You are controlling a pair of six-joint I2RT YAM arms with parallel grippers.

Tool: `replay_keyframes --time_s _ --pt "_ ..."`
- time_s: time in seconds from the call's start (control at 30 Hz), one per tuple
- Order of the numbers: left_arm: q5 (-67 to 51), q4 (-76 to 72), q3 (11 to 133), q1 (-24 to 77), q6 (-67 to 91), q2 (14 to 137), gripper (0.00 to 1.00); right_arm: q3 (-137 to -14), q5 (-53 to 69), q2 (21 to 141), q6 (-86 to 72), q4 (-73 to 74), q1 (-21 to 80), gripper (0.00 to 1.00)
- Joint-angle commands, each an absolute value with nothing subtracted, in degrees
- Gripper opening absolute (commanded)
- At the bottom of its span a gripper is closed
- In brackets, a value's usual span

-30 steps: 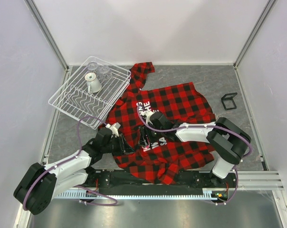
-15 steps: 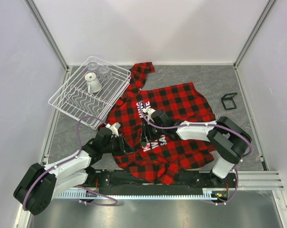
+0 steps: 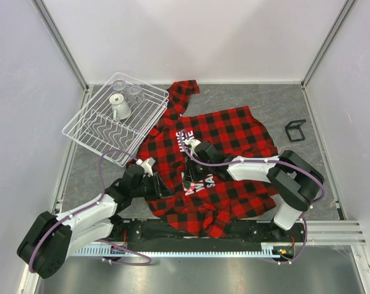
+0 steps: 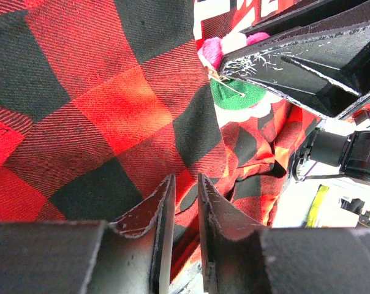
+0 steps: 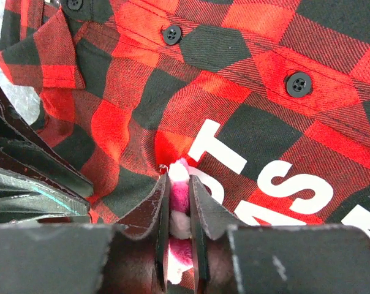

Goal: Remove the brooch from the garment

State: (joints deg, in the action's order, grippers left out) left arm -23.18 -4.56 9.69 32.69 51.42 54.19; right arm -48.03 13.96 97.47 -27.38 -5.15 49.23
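The red-and-black plaid garment (image 3: 228, 131) lies spread over the middle of the table, white lettering up. The brooch (image 5: 179, 190), pink and white petals, sits between the fingers of my right gripper (image 5: 179, 177), which is shut on it right by the letters. The left wrist view shows the brooch's (image 4: 233, 92) green part and pin wire still against the cloth under the right fingers (image 4: 307, 61). Just to its left, my left gripper (image 4: 182, 187) is shut on nothing, just above the garment (image 4: 111, 104). From above the two grippers (image 3: 163, 188) (image 3: 188, 179) nearly meet.
A white wire dish rack (image 3: 87, 131) holding a cup and clear glasses overlaps the garment's left sleeve at the back left. A small black frame (image 3: 295, 130) lies on the grey table at the right. Walls close in on three sides.
My right gripper stayed nearly in place and its jaws closed on the brooch. The left gripper stayed put, still shut and empty.
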Motion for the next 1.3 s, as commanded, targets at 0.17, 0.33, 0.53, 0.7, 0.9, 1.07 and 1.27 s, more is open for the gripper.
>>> replay_keyframes --time_s 0.17,0.33,0.53,0.7,0.9,1.07,1.27 --pt "-23.56 -2.46 18.44 32.52 52.29 55.98 0.26 -46.58 10.90 95.71 -32.25 -8.70 51.94 0.02" --pt "-22.15 -0.35 22.58 32.52 55.10 60.90 0.15 -45.70 7.22 94.40 -33.48 -9.93 53.69 0.00" --pt "-23.82 -1.05 24.70 32.52 58.44 67.76 0.08 -44.13 1.06 92.29 -35.24 -11.25 55.72 0.00" --pt "-20.75 -1.76 24.78 32.52 60.12 68.20 0.08 -43.51 0.26 91.49 -36.30 -12.30 56.07 0.00" --pt "-19.69 -1.67 25.93 32.61 61.34 70.48 0.09 -43.86 0.26 91.50 -36.65 -12.39 56.42 0.00" --pt "-18.55 -1.58 26.10 32.61 63.37 71.63 0.10 -43.95 -0.88 91.76 -37.26 -13.01 56.86 0.00" --pt "-18.37 -1.93 26.81 32.61 63.98 73.38 0.10 -44.03 -1.05 91.93 -37.70 -13.27 57.39 0.00"
